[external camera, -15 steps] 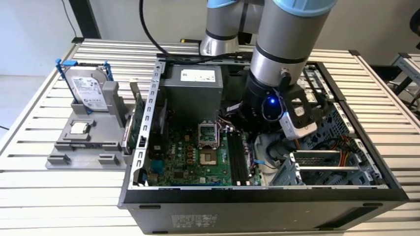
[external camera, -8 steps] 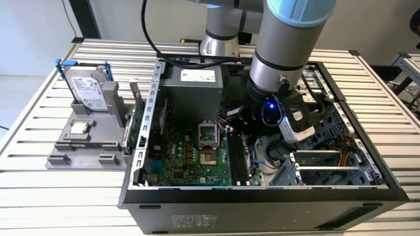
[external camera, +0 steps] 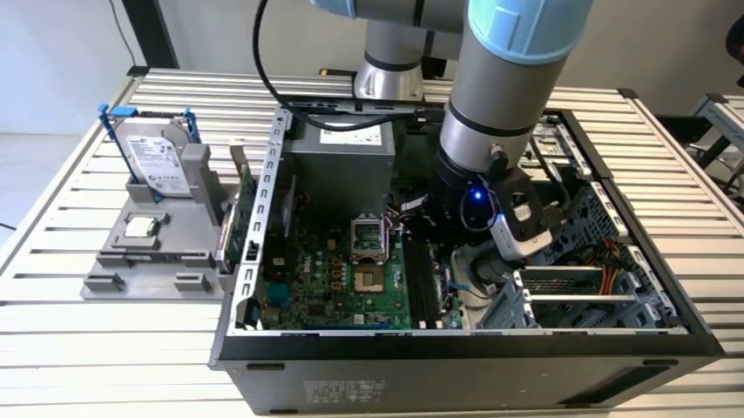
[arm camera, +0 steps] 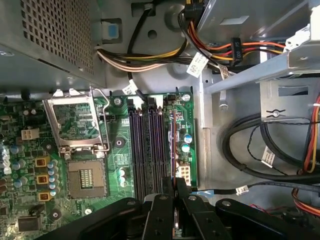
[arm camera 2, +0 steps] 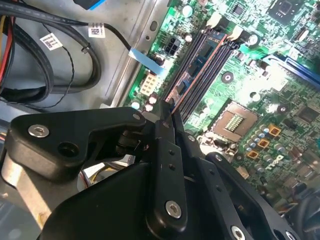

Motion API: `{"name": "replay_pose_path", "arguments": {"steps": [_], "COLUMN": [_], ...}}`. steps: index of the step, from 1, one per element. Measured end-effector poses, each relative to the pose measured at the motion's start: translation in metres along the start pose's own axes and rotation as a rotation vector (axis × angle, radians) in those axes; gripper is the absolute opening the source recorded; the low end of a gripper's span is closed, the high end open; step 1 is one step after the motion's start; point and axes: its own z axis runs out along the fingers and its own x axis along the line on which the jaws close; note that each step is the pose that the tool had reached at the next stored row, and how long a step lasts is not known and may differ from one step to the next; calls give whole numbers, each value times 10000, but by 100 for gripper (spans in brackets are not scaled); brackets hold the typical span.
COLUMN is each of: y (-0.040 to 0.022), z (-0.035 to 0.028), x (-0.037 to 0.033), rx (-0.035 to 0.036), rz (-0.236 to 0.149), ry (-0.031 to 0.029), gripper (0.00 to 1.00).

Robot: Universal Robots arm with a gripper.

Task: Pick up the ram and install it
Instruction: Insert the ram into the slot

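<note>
The ram [arm camera 2: 200,65] is a slim dark stick seen edge-on, with dark chips on its side. It stands along the outermost black slot [arm camera: 172,140] of the green motherboard [external camera: 337,274], on the side nearest the board's edge and the cables. My gripper [arm camera 2: 168,116] is shut on the near end of the ram, its two black fingers [arm camera: 181,192] pressed together around the stick. In the exterior view the gripper [external camera: 428,233] reaches down inside the open computer case, over the row of memory slots [external camera: 423,283].
An open CPU socket [arm camera: 80,125] with its raised metal frame lies beside the slots. The power supply [external camera: 337,161] sits at the case's back. Cable bundles [arm camera: 270,145] and a drive cage [external camera: 581,279] crowd the other side. Outside the case, a grey holder [external camera: 152,248] carries a hard drive [external camera: 157,157].
</note>
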Motion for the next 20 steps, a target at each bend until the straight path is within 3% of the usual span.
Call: {"name": "replay_pose_path", "arguments": {"steps": [6,11,20], "y": [1,3,2], "z": [8,76,114], "x": [-1,1,14], "rx": [-3,-2,-2], "rz": [-5,-27,-186], "ry": [-7,-7,11], "gripper": [0,0,0]}}
